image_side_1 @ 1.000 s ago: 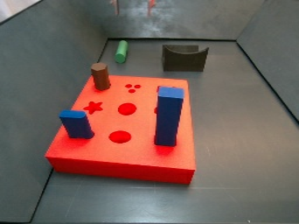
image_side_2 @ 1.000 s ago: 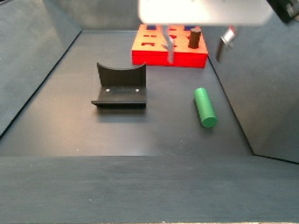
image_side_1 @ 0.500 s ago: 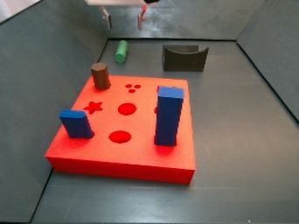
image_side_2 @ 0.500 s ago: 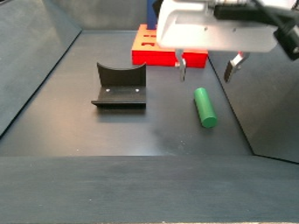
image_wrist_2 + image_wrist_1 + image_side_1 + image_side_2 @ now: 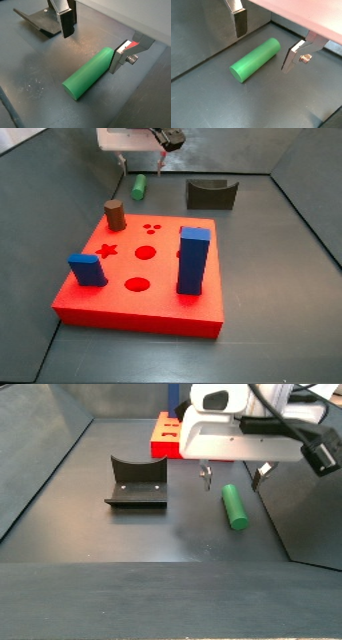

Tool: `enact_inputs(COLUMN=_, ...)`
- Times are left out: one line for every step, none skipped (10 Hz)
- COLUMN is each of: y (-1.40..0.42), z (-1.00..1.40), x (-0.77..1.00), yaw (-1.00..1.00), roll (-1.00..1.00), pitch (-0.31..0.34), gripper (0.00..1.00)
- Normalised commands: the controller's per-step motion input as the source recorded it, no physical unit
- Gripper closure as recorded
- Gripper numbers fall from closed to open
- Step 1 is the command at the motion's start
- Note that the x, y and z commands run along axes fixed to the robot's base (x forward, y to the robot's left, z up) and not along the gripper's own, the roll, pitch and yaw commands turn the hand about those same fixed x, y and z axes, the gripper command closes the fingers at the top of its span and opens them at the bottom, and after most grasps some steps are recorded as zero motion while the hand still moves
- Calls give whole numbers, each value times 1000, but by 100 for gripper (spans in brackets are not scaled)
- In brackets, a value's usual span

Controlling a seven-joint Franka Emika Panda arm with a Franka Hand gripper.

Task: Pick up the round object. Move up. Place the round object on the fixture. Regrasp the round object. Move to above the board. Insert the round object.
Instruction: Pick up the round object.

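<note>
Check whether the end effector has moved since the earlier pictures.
Yes. In a side view the end effector has come down toward the floor, its open fingers now above the round object, right of the fixture.

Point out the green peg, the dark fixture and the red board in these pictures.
Green peg (image 5: 256,59): wrist view, middle of its side, between the open gripper (image 5: 264,44) fingers.
Fixture (image 5: 136,482): side view, its curved notch.
Red board (image 5: 150,295): side view, bare top near the front.
</note>
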Motion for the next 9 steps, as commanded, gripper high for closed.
enact_inputs(y=0, z=-449, x=0, yaw=0, roll=-319, pitch=-144, gripper=0)
enact_inputs(y=0, z=-489, x=-3, yaw=0, roll=-304, pitch=-129, gripper=0)
enact_inputs(y=0, z=-523, x=0, yaw=0, roll=-294, pitch=-63, gripper=0)
enact_inputs(y=0, z=-523, x=0, yaw=-20, roll=-299, pitch=-57, gripper=0)
enact_inputs(y=0, z=-529, x=0, yaw=0, roll=-289, pitch=-71, gripper=0)
enact_inputs(y=0, z=-509, x=-11, yaw=0, roll=-296, pitch=-117, gripper=0)
enact_inputs(y=0, z=-474, x=-23, yaw=0, roll=-313, pitch=-134, gripper=0)
enact_inputs(y=0, z=-440, x=-37, yaw=0, roll=-329, pitch=-147, gripper=0)
enact_inputs(y=14, z=-354, x=-114, yaw=0, roll=-324, pitch=-203, gripper=0)
